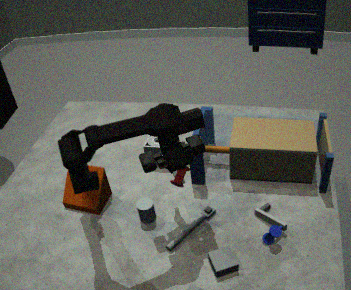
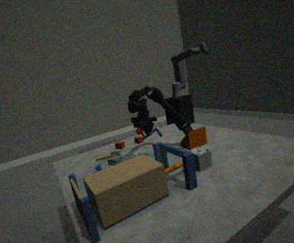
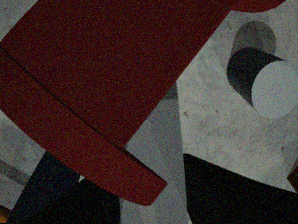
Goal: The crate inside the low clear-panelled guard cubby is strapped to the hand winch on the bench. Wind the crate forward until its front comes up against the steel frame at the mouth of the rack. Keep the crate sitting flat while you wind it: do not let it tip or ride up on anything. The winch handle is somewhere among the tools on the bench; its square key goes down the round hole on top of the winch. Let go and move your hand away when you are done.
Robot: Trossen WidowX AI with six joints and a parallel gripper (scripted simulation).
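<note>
Red and chunky, the handle's grip is clamped in the end effector, with a grey metal shank showing beyond it in the wrist view. Taking the top view as a clock face with twelve at its upper edge, the winch lies toward eleven from the red grip, partly hidden by the arm. The grip is apart from the winch; whether the key is over the hole, I cannot tell.

The tan crate sits flat on the worktop, toward two o'clock from the grip. An orange strap leaves its nine o'clock side and crosses a gap to the blue mouth frame, so crate and frame stand apart.

From the grip, a white-topped cylinder stands toward seven, a long grey bar lies near six, a grey block toward five, and a short angled tool toward four, just beside a blue piece.
</note>
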